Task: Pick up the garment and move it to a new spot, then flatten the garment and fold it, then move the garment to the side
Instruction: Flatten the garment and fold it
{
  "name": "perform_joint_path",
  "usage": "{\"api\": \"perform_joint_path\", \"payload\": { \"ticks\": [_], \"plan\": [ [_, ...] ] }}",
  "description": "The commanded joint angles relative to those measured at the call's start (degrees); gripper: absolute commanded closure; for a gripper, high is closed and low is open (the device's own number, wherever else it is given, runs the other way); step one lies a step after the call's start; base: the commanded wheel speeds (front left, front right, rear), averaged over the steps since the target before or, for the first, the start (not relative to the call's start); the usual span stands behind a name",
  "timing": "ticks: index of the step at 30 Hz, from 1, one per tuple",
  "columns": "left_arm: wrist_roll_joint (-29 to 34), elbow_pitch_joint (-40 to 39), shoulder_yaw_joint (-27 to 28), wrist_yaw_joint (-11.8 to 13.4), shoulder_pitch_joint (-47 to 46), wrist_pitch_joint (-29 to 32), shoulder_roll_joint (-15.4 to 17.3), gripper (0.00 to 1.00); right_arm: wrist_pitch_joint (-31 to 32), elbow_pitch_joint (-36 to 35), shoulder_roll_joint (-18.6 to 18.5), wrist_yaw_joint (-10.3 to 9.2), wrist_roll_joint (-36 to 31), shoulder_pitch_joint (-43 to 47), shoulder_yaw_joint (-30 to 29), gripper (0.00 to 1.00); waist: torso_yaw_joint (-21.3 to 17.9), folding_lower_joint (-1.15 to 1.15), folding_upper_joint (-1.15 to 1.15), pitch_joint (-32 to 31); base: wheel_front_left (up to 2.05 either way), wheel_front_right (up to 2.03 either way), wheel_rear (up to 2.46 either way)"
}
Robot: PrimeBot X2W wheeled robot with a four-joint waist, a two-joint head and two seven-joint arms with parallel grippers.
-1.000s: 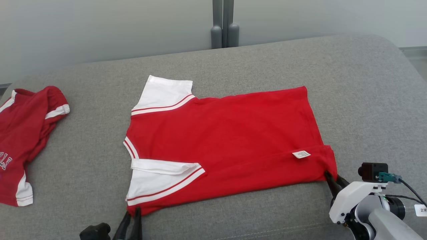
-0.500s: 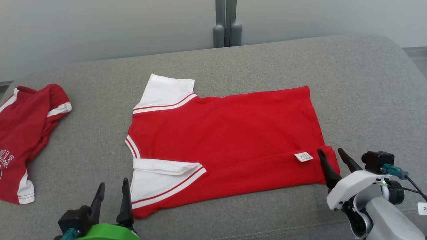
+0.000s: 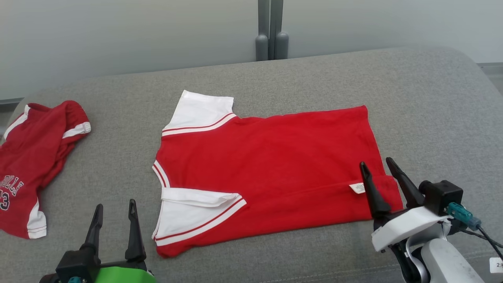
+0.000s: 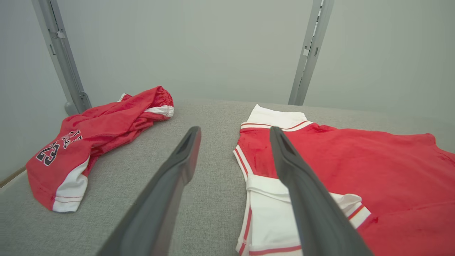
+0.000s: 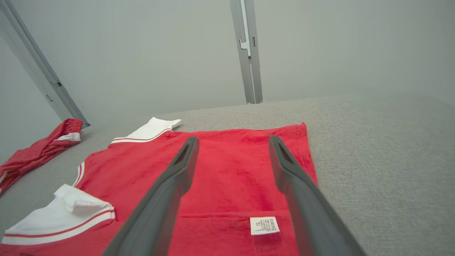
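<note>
- Currently both claws stand spread wide and empty: my left gripper (image 3: 115,204) hovers just short of the collar-end corner, my right gripper (image 3: 375,162) over the hem-end corner.
- Between the 2 lies the red shirt (image 3: 267,165), flat on the grey cushion (image 3: 432,118); its claw-side long edge looks turned over, the label (image 3: 357,188) showing beside the right claw's fingers (image 3: 372,192).
- Well off to the left of my left claw sits a crumpled second garment (image 3: 39,157).
- My read: moved, flattened, 1 fold in; further folds and the shift aside remain.
</note>
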Motion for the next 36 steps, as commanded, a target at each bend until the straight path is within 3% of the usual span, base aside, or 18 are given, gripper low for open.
{"api": "perform_joint_path", "payload": {
  "ticks": [1,9,14,21,28,36],
  "plan": [
    [0.09,-0.37,0.18,0.21,0.68,0.02,0.2,0.0,-0.16,-0.78,0.28,0.0,-0.76,0.95,-0.4,0.0,0.25,0.0,0.0,-0.04,0.0,0.0,0.0],
    [1.87,-1.96,1.0,-1.78,-1.94,0.02,0.27,0.0,-0.17,-3.53,2.17,0.0,-3.31,3.27,-1.65,0.0,-0.24,0.0,0.0,0.41,0.0,0.0,0.0],
    [3.95,-1.9,0.64,-3.07,-6.41,0.02,2.28,0.0,-0.17,-2.68,2.94,0.0,-3.8,2.03,-1.44,0.0,-1.86,0.0,0.0,1.44,0.0,0.0,0.0],
    [4.75,1.56,-1.03,-4.77,-15.06,0.52,6.3,0.0,-0.18,-2.09,4.33,0.0,-3.69,-0.47,-1.01,0.0,-5.44,0.0,0.0,4.6,0.0,0.0,0.0],
    [2.17,4.58,-2.24,-5.71,-25.43,2.79,9.6,0.0,-0.18,-3.34,6.54,0.0,-4.13,-4.71,0.74,0.0,-9.55,0.0,0.0,9.92,0.0,0.0,0.0],
    [-1.4,10.87,-3.92,-6.11,-38.57,7.72,15.66,0.0,-0.18,-4.87,7.91,0.0,-3.92,-9.6,2.3,0.0,-13.58,0.0,0.0,16.61,0.0,0.0,0.0]
  ]
}}
